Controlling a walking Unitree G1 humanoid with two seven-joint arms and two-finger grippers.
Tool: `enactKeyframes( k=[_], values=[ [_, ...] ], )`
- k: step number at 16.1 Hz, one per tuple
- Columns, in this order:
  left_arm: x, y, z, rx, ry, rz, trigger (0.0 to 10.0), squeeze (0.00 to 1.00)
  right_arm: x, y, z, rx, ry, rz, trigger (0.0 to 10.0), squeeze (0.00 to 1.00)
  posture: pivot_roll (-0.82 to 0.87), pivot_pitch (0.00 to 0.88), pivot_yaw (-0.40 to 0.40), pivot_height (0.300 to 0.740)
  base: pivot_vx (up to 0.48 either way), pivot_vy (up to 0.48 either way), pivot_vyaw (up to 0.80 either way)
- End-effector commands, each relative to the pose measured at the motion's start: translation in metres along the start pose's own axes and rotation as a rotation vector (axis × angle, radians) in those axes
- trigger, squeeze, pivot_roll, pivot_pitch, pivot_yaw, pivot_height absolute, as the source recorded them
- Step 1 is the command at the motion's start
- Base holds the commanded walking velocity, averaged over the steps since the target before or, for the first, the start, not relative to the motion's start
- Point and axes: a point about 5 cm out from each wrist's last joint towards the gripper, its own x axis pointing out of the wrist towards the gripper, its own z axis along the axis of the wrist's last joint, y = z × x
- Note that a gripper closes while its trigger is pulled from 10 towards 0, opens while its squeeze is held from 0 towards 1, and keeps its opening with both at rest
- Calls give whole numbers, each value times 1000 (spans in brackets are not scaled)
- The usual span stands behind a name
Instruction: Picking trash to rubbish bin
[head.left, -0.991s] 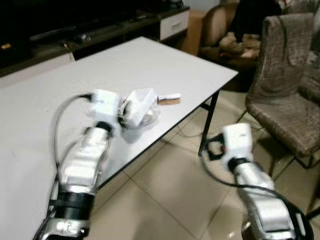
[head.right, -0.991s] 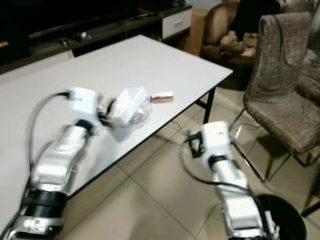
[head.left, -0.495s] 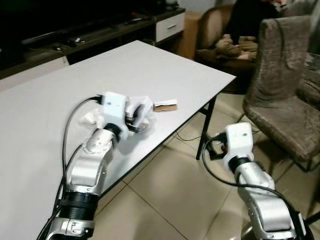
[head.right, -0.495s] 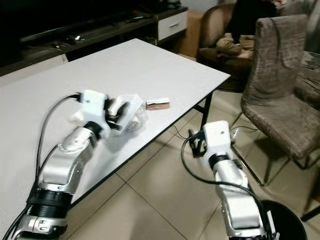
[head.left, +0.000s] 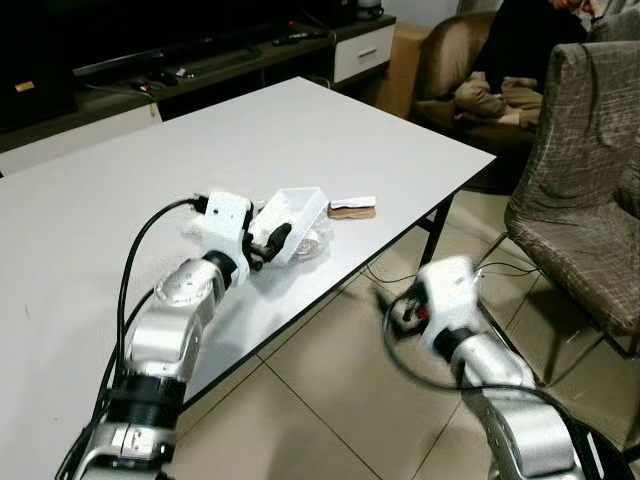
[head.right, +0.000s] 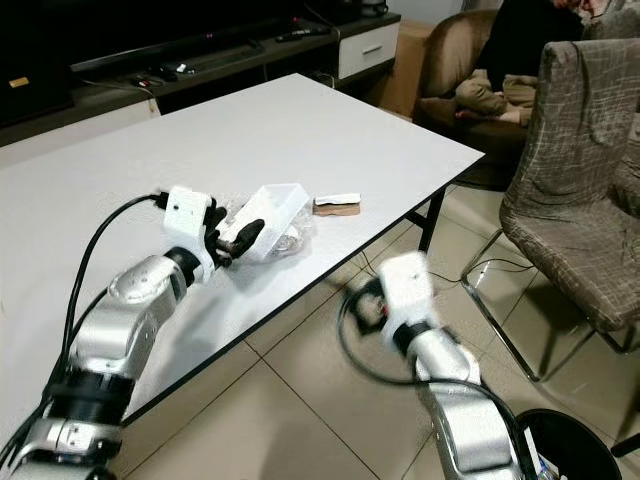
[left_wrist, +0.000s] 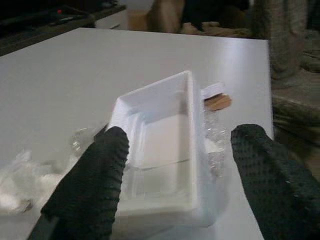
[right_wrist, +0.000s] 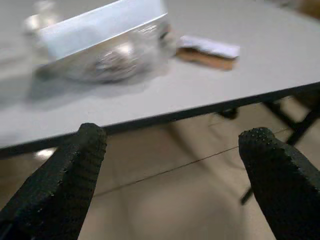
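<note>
White table: left gripper has settled spread around the tray; right gripper, at 5 o'clock, gapes in motion, so grasp pending

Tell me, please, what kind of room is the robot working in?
Probably a home living or dining room: a white table with trash on it, an upholstered chair, and a low dark TV cabinet against the wall behind.
</note>
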Motion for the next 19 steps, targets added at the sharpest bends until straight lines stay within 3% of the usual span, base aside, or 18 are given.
enactKeyframes(
  k=[1,3,6,14,15,16,17,18,19],
  values=[
    [3,-1,0,-37,20,-42,10000,1000,-4,7,5,14,-5,90,10000,0,-11,0,29,740,0,0,0],
    [7,2,-8,-33,61,-59,10000,1000,-6,16,8,1,-2,194,10000,0,-7,0,28,740,0,0,0],
    [15,8,-18,22,111,-41,10000,1000,-9,23,9,-10,5,247,10000,0,-7,0,28,740,0,0,0],
    [34,13,-30,100,189,-58,10000,1000,-13,27,9,-15,17,264,10000,0,-28,0,41,740,0,0,0],
    [36,13,-30,128,194,-83,10000,0,-13,27,9,-19,17,261,10000,0,-35,0,46,740,0,0,0],
    [36,14,-30,128,192,-87,6314,0,-13,27,9,-19,17,260,10000,0,-36,0,47,740,0,0,0],
    [37,14,-30,129,190,-85,6314,0,-14,27,9,-18,17,260,10000,0,-36,0,47,740,0,0,0],
    [37,15,-30,139,186,-81,706,0,-13,27,9,-18,18,258,10000,0,-36,0,47,740,0,0,0],
    [37,15,-30,140,186,-86,0,0,-14,27,8,-18,19,257,10000,0,-34,0,47,740,0,0,0]
  ],
)
